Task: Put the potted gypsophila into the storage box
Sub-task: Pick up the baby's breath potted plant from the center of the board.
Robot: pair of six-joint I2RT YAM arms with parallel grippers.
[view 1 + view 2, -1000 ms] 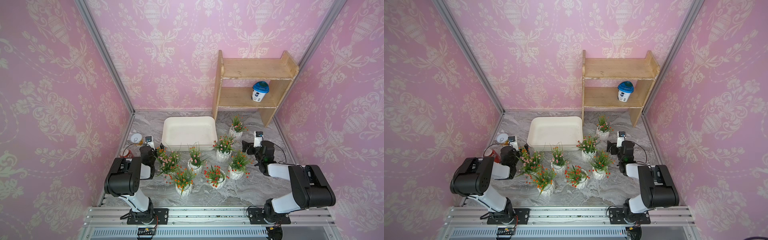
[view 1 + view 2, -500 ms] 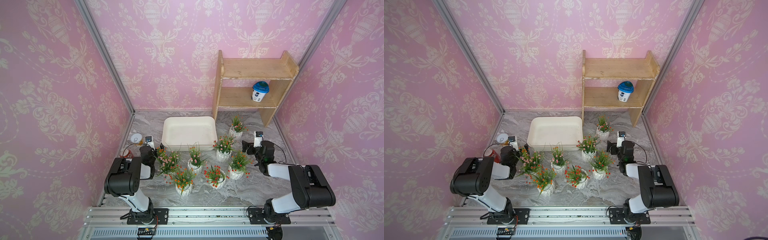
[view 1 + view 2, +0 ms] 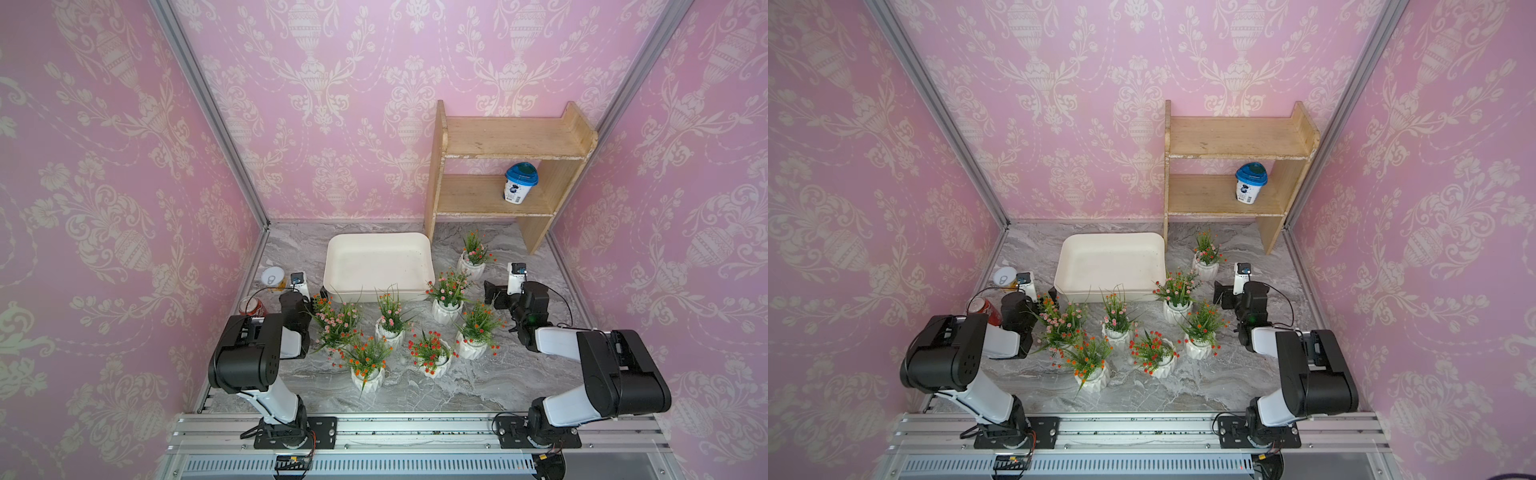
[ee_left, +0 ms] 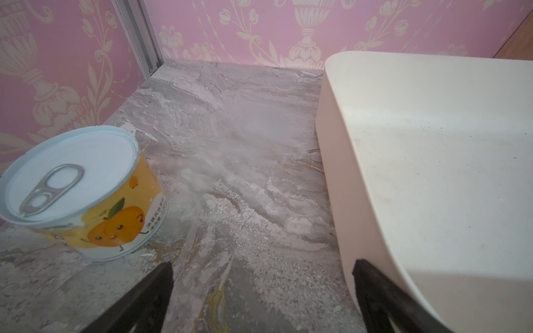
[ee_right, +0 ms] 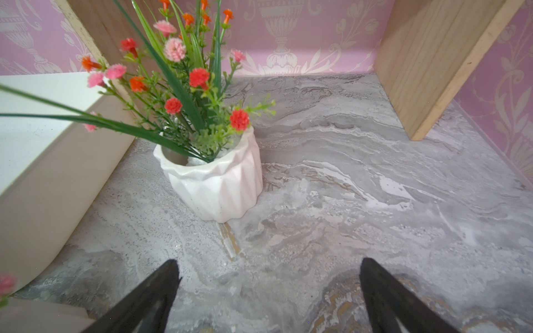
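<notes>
Nothing is done yet, as far as the pictures show: the storage box [image 3: 376, 266] lies empty toward the back edge of the worktop [image 3: 490, 386], and all seven potted gypsophila [image 3: 389, 332] stand outside it. Six are clustered between the box's front rim and the front edge, and the seventh pot [image 5: 216, 184] stands off the box's right wall, near the wooden shelf [image 3: 498, 199] in the back right corner. All seven transfers are left. The left end effector [image 4: 262, 268] is spread wide and empty, low in the lane between the fruit can [image 4: 86, 201] and the box's front left corner. One finger sits right against the box wall, though I cannot tell whether it touches. A red can [image 3: 250, 307] by the left edge narrows that side further. The right end effector [image 5: 268, 268] is also wide and empty. It faces the seventh pot across bare marble, with the shelf leg well off to one side. The right side looks roomier. The clustered sprigs overlap, so lifting one pot could snag its neighbours. The box rim is low, and each pot has to clear it.
</notes>
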